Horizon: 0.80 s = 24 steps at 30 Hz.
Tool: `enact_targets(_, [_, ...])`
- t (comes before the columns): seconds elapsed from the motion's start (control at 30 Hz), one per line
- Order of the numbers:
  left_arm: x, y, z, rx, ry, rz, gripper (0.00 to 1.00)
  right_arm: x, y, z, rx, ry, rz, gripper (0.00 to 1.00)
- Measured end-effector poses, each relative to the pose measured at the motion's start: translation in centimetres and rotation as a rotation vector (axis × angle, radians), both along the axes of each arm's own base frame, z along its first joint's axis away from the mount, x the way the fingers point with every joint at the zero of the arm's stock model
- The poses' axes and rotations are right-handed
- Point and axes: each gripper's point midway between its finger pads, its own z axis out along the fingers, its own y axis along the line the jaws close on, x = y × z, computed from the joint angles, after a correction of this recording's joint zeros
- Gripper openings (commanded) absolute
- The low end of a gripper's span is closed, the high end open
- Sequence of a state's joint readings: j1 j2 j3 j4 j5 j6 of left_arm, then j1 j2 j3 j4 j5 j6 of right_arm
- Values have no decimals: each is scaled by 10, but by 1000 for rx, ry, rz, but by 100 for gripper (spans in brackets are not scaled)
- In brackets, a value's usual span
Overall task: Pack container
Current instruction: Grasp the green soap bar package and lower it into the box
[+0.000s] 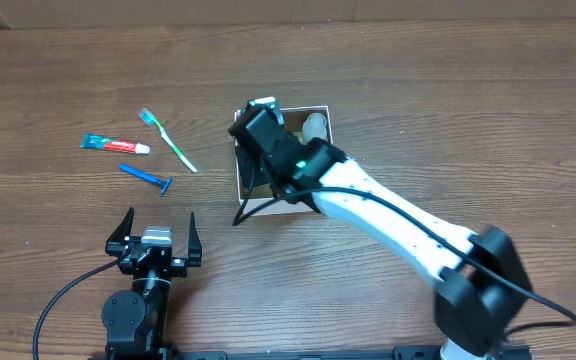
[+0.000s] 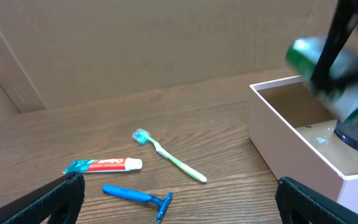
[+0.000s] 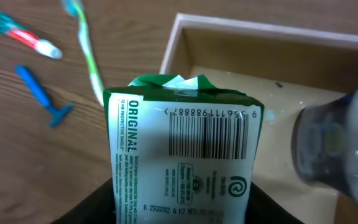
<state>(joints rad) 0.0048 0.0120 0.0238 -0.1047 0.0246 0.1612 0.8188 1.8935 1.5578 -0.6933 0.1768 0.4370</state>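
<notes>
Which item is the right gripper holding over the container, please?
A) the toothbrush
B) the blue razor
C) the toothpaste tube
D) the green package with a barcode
D: the right wrist view shows the green package clamped in the right gripper over the container, while the toothpaste tube, blue razor and toothbrush lie on the table.

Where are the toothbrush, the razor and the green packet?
toothbrush (image 1: pixel 171 143): overhead view, mid handle.
razor (image 2: pixel 132 194): left wrist view, blue handle.
green packet (image 3: pixel 185 162): right wrist view, barcode face.
</notes>
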Motion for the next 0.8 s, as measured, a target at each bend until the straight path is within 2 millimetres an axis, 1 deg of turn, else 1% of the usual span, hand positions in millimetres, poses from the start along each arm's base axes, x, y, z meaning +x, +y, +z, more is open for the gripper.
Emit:
enact_targets(0.1, [0, 0, 0, 0, 0, 0, 100, 9, 4, -12, -18, -23, 3, 51])
enact_targets(0.2, [0, 0, 0, 0, 0, 0, 100, 18, 1, -19, -50, -53, -18, 51])
enact_targets(0.27, [0, 0, 0, 0, 0, 0, 100, 26, -2, -20, -73, -90, -43, 52])
enact_targets(0.43, [0, 0, 0, 0, 0, 0, 100, 37, -7, -20, -81, -121, -74, 52])
enact_targets(0.5, [0, 0, 0, 0, 0, 0, 100, 42, -10, -24, -89, -123, -86, 52])
enact_targets(0.53, [0, 0, 0, 0, 0, 0, 100, 45, -14, -33, -106, -115, -95, 52])
enact_targets(0.63, [0, 0, 0, 0, 0, 0, 100, 48, -13, -50, -121, -103, -100, 52])
enact_targets(0.8, [0, 0, 0, 0, 0, 0, 100, 48, -12, -68, -139, -81, -103, 53])
